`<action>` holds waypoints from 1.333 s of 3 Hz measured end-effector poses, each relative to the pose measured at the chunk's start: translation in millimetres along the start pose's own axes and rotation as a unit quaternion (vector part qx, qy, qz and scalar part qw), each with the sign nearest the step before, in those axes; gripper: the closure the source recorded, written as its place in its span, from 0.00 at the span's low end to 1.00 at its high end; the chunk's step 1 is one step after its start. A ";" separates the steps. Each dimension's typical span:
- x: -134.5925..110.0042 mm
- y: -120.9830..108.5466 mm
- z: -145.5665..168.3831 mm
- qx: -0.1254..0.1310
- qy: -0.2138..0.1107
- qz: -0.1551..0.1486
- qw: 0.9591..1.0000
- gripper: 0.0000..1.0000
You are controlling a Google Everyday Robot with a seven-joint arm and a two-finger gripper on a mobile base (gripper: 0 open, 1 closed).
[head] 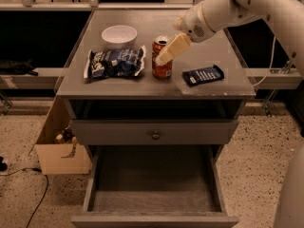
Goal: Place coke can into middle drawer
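The red coke can [161, 66] stands upright on the cabinet top [142, 82], just right of the snack bag. My gripper [167, 52] reaches down from the upper right on the white arm [223, 11]. Its cream-coloured tip overlaps the can's upper right side. The middle drawer [152, 184] is pulled open below, at the front of the cabinet, and its grey floor is bare.
A white bowl [119, 35] stands at the back left of the top. A blue-and-white snack bag [115, 61] lies left of the can, and a flat dark blue packet [203, 75] lies to its right. The knobbed drawer front [155, 132] is closed. A cardboard box [59, 148] stands on the floor at left.
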State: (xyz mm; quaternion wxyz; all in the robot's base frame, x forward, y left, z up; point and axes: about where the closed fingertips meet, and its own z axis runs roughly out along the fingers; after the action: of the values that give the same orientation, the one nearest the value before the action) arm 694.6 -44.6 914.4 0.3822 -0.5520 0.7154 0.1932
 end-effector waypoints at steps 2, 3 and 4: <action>5.8 33.9 39.5 -0.030 -0.020 0.042 0.998 0.00; 5.4 34.2 40.2 -0.030 -0.020 0.042 0.998 0.00; 5.4 34.2 40.3 -0.030 -0.020 0.042 0.998 0.15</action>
State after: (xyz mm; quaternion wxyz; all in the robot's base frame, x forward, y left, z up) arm 675.5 -9.2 879.7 0.3710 -0.5292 0.7239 0.2413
